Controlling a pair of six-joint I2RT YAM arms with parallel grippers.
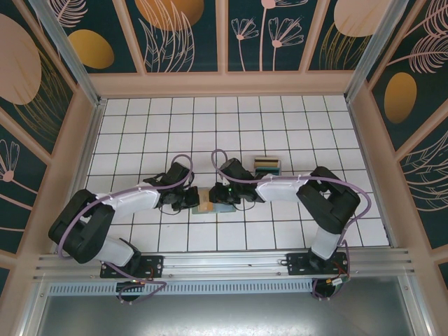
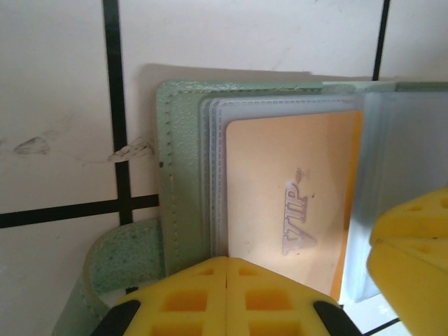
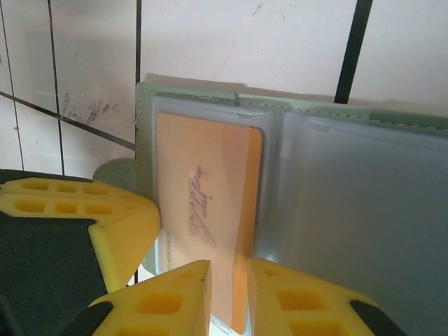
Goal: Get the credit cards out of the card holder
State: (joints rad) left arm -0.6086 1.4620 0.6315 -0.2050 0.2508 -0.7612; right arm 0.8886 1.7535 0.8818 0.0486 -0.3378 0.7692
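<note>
The card holder lies open on the white tiled desk, near its middle, between the two arms. The clear sleeve of its 9 o'clock panel holds a gold card stamped "VIP". The 3 o'clock panel is a pale blue-grey sleeve. The right pincer is part open, its yellow pads on either side of the card's 6 o'clock edge, not gripping it. The left pincer has its pads pressed together with no gap, over the holder's 9 o'clock side; whether it pinches any of the holder I cannot tell. Toward 2 o'clock from the holder sits a small tray holding teal and yellowish bands, too small to identify.
</note>
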